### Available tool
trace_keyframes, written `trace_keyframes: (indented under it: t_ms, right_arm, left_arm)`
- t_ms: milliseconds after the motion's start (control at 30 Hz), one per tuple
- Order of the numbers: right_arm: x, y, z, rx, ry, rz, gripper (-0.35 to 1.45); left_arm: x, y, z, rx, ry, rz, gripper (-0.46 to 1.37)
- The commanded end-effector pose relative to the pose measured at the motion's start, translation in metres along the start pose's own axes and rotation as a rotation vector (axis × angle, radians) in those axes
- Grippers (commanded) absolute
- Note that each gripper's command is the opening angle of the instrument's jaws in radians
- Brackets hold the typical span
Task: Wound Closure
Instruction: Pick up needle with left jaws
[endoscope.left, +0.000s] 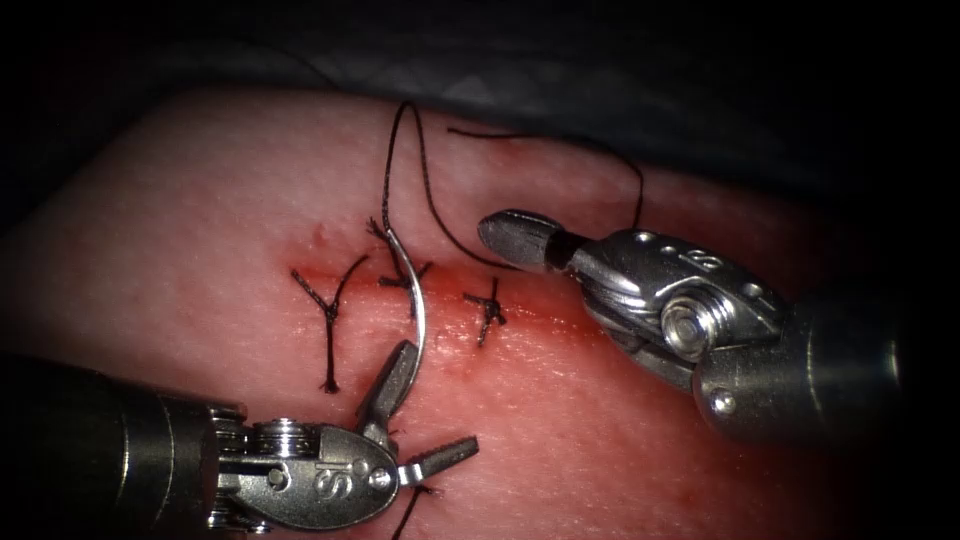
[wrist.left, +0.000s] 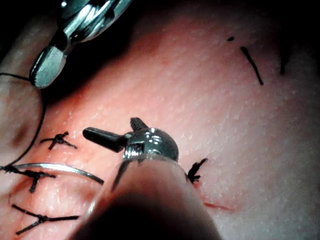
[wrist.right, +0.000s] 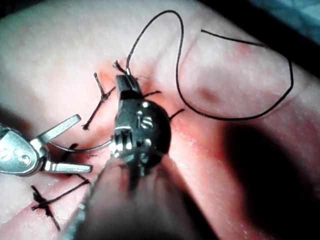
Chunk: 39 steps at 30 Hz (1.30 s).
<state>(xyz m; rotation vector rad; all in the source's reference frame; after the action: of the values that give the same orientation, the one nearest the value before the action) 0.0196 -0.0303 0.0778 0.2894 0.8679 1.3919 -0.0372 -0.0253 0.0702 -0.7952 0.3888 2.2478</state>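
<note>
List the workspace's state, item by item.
Surface: tissue, cut running left-right.
Job's things: needle arches across the cut; whether in tissue unclear. Thread loops behind the cut. At least four knotted stitches.
Clutter: red fluid along the cut.
Grippers: left gripper open around the needle, holding nothing; right gripper shut beside the thread, hold unclear.
Cables: nothing seen.
Surroundings: dark, nothing told apart.

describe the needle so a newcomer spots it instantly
Start at the cut across the tissue, crossed by dark knotted stitches. At the middle stitch, a thin silver arc, the needle, curves down to the left end effector, whose jaws are open. It is bright metal; the thread is black.
</note>
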Motion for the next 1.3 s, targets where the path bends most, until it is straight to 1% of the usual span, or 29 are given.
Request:
trace_keyframes:
  t_ms: [33, 233, 300, 367, 400, 433, 467, 500, 533, 600, 667, 733, 767, 800, 833, 900, 967, 1067, 1100, 1200, 1233, 1300]
  right_arm:
    - [0.0, 0.0, 0.0, -0.004, 0.0, 0.0, -0.35]
    - [0.0, 0.0, 0.0, -0.006, -0.002, 0.0, -0.35]
    - [0.0, 0.0, 0.0, -0.006, -0.002, -0.006, -0.35]
    - [0.0, 0.0, 0.0, -0.005, -0.002, -0.012, -0.35]
    - [0.0, 0.0, 0.0, -0.005, -0.002, -0.018, -0.35]
    - [0.0, 0.0, 0.0, -0.005, -0.002, -0.018, -0.35]
    - [0.0, 0.0, 0.0, -0.005, -0.002, -0.018, -0.35]
    - [0.0, 0.0, 0.0, -0.003, 0.001, -0.017, -0.35]
    - [0.0, 0.0, 0.0, -0.002, 0.003, -0.017, -0.15]
    - [0.0, -0.0001, -0.0001, 0.005, 0.008, -0.034, 0.05]
    - [0.0, -0.0001, -0.0001, 0.013, 0.015, -0.057, 0.39]
    - [0.0, -0.0001, -0.0001, 0.023, 0.027, -0.062, 0.72]
    - [0.0, -0.0001, -0.0001, 0.025, 0.03, -0.062, 0.78]
    - [0.0, -0.0001, -0.0001, 0.028, 0.035, -0.062, 0.85]
    - [0.0, -0.0001, -0.0001, 0.031, 0.04, -0.061, 0.92]
    - [0.0, -0.0001, -0.0001, 0.031, 0.04, -0.061, 0.95]
    - [0.0001, -0.0001, -0.0001, 0.031, 0.04, -0.067, 0.97]
    - [0.0001, -0.0002, -0.0001, 0.033, 0.042, -0.072, 0.97]
    - [0.0002, -0.0002, -0.0002, 0.033, 0.042, -0.072, 0.98]
    - [0.0002, -0.0002, -0.0002, 0.034, 0.045, -0.072, 0.96]
    - [0.0002, -0.0002, -0.0002, 0.034, 0.045, -0.072, 0.95]
    - [0.0001, -0.0002, -0.0002, 0.034, 0.045, -0.077, 0.94]
  left_arm:
    - [0.0, 0.0, 0.0, -0.003, 0.0, 0.001, 0.55]
    - [0.0, 0.0, 0.0, -0.003, 0.0, 0.001, 0.55]
    - [0.0, 0.0, 0.0, -0.009, 0.003, 0.001, 0.5]
    - [-0.0001, -0.0001, 0.0001, -0.034, 0.015, -0.015, 0.44]
    - [-0.0002, -0.0001, 0.0002, -0.061, 0.029, -0.023, 0.38]
    - [-0.0002, 0.0, 0.0002, -0.074, 0.035, -0.026, 0.35]
    - [-0.0005, 0.0, 0.0002, -0.121, 0.057, -0.043, 0.29]
    - [-0.0005, 0.0, 0.0002, -0.131, 0.062, -0.044, 0.31]
    - [-0.0007, 0.0, 0.0003, -0.154, 0.069, -0.051, 0.36]
    - [-0.001, -0.0001, 0.0004, -0.166, 0.063, -0.068, 0.4]
    - [-0.0013, -0.0003, 0.0005, -0.167, 0.03, -0.086, 0.39]
    - [-0.0019, -0.0006, 0.0006, -0.168, -0.02, -0.101, 0.45]
    - [-0.0021, -0.0006, 0.0006, -0.17, -0.033, -0.11, 0.48]
    - [-0.0025, -0.0007, 0.0005, -0.178, -0.063, -0.114, 0.57]
    - [-0.0031, -0.0009, 0.0005, -0.191, -0.102, -0.127, 0.75]
    - [-0.0036, -0.001, 0.0005, -0.203, -0.138, -0.141, 0.89]
    - [-0.0043, -0.0011, 0.0006, -0.216, -0.185, -0.157, 0.96]
    - [-0.0051, -0.0012, 0.0009, -0.221, -0.21, -0.177, 0.94]
    - [-0.0055, -0.0013, 0.0012, -0.221, -0.219, -0.19, 0.88]
    - [-0.0058, -0.0015, 0.0016, -0.232, -0.218, -0.218, 0.85]
    - [-0.0059, -0.0016, 0.0018, -0.241, -0.217, -0.23, 0.85]
    - [-0.006, -0.0019, 0.0022, -0.266, -0.214, -0.253, 0.95]
